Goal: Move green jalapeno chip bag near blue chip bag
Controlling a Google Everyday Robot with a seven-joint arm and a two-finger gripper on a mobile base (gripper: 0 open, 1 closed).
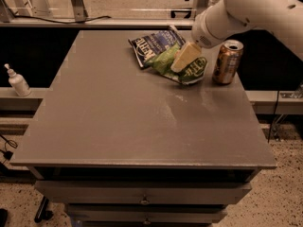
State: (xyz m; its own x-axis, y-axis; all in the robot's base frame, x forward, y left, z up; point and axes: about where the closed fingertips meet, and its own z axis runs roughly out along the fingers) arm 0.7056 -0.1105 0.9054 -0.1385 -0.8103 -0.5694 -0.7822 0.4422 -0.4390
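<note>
The green jalapeno chip bag point(191, 70) lies crumpled at the back right of the grey table point(118, 122). Its left end touches the blue chip bag point(152, 45), which lies flat just behind and to the left of it. My gripper point(185, 57) comes down from the white arm at the upper right. It is open above the middle of the green bag, with one pale finger over the bag's top. The other finger is hidden behind the gripper.
A gold drink can point(227, 61) stands upright just right of the green bag, close to the table's right edge. A white pump bottle point(17, 81) stands on a lower ledge at the far left. Drawers point(142, 200) run under the table's front edge.
</note>
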